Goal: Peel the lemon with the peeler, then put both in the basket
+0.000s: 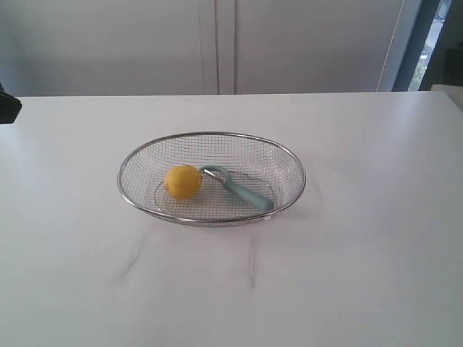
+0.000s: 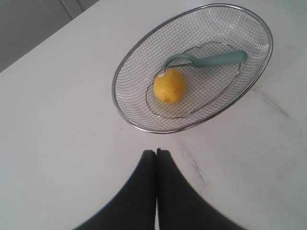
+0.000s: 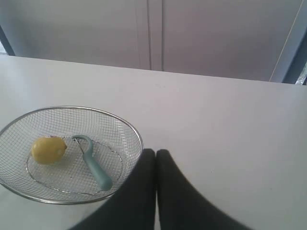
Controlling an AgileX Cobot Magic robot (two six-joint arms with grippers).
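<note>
The silver wire-mesh basket (image 1: 145, 155) stands in the middle of the white table. Inside it lie the yellow lemon (image 1: 183, 181) and, touching its right side, the teal peeler (image 1: 242, 189). The left wrist view shows the lemon (image 2: 169, 86) with its sticker, the peeler (image 2: 211, 59) and the basket (image 2: 125, 72) ahead of my left gripper (image 2: 156, 152), which is shut and empty. My right gripper (image 3: 156, 152) is shut and empty beside the basket (image 3: 134, 125); lemon (image 3: 48, 149) and peeler (image 3: 93, 167) lie within. Part of my left gripper shows at the left edge of the exterior view.
A dark part of my left gripper shows at the exterior view's far left edge. Faint scuff marks (image 1: 252, 264) streak the tabletop in front of the basket. White cabinet doors (image 1: 217, 43) stand behind the table.
</note>
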